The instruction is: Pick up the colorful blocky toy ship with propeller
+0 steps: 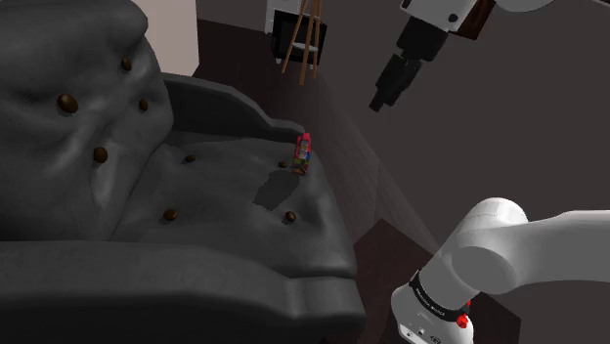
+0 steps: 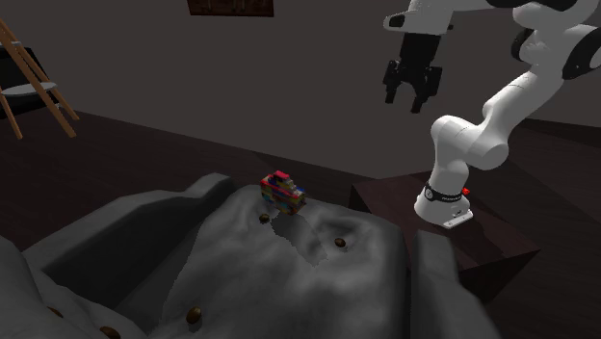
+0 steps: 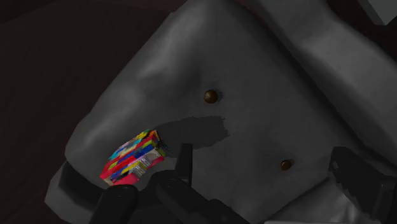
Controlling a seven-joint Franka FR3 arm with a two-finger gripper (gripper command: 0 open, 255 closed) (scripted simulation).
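Item 1: ship (image 1: 304, 150), on the armchair (image 1: 215, 210) seat's front edge. Item 2: gripper (image 2: 407, 99), wide open, empty, well above. I judge it is poised for a descent over the ship.

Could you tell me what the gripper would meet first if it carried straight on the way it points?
Probably the gripper would meet the grey armchair seat, landing beside the toy ship rather than on it, though depth is uncertain.

A: The toy ship (image 3: 133, 158)?
B: Small blocks of red, blue, yellow and green, perhaps some pink.
A: And the armchair (image 1: 215, 195)?
B: Plain dark grey all over, dotted with brown buttons (image 3: 210, 96)
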